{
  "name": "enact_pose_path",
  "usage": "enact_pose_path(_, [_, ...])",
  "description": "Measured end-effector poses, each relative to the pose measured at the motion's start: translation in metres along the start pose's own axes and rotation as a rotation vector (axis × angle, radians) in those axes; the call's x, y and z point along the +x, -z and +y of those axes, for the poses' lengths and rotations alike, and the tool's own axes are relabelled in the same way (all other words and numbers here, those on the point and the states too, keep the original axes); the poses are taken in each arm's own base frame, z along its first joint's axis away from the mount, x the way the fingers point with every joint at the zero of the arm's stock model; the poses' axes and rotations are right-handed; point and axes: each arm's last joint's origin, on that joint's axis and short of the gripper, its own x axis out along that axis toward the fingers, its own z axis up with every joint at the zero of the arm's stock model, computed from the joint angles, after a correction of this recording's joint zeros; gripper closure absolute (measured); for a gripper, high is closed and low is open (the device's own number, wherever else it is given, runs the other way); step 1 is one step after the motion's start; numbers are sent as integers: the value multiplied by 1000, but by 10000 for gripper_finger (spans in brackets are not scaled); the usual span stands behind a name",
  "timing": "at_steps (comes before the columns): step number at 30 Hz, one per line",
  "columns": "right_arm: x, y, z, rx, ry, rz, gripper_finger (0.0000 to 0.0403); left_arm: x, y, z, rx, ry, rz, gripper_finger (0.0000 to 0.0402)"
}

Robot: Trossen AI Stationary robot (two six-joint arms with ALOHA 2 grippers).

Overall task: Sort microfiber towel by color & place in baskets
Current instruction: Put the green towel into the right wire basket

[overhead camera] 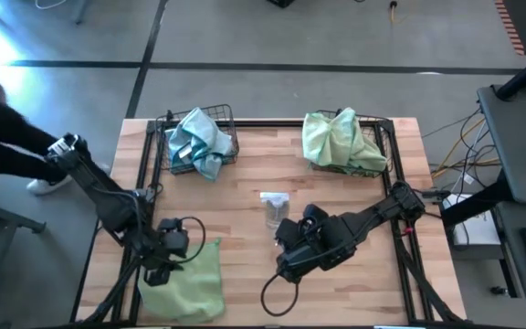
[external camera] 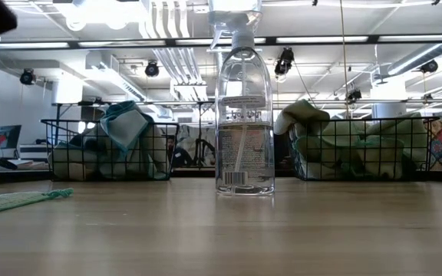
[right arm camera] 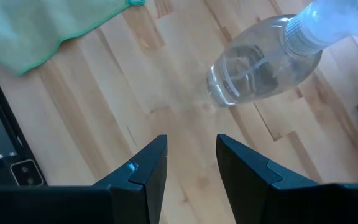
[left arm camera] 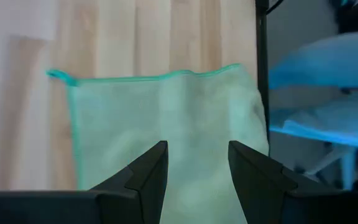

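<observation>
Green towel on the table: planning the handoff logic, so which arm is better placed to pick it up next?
Left. The left pincer hangs open directly over the green towel at the table's near-left corner. The right pincer, also open, hovers over bare wood beside the clear spray bottle, away from the towel.

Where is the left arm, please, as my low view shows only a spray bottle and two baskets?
Observer: The left claw hovers open over a pale green towel lying flat at the table's left side.
Operator: And the right claw?
Observer: The right claw is open over bare wood beside the spray bottle, holding nothing.
Operator: Is anyone nearby?
Observer: A person in dark clothing is beyond the table's left edge.
</observation>
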Motion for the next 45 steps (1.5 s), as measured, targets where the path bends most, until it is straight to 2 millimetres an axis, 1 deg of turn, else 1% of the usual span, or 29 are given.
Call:
enact_pose_path(5, [0,0,0,-41,-5,7,268,24,6,3,-91,90,-42,248])
enact_pose_path(8, [0,1,0,-59,-17,24,268,32,8,4,-124,111,-55,248])
enact_pose_path(14, [0,1,0,-67,-21,27,268,48,13,8,-120,58,-15,248])
enact_pose_path(17, [0,1,1,-67,-21,27,268,60,18,12,-122,17,19,248])
enact_pose_path(23, [0,1,1,-67,-21,27,268,83,26,15,-120,7,106,238])
enact_pose_path(28, [0,1,1,-78,-21,27,268,99,28,14,-120,6,188,220])
enact_pose_path(32, [0,1,0,-89,-21,27,268,110,27,11,-110,-7,218,207])
enact_pose_path(41, [0,1,0,-92,-22,27,268,138,27,3,-42,-16,338,186])
enact_pose_path(45, [0,1,0,-92,-21,27,268,147,25,-2,-11,-15,365,181])
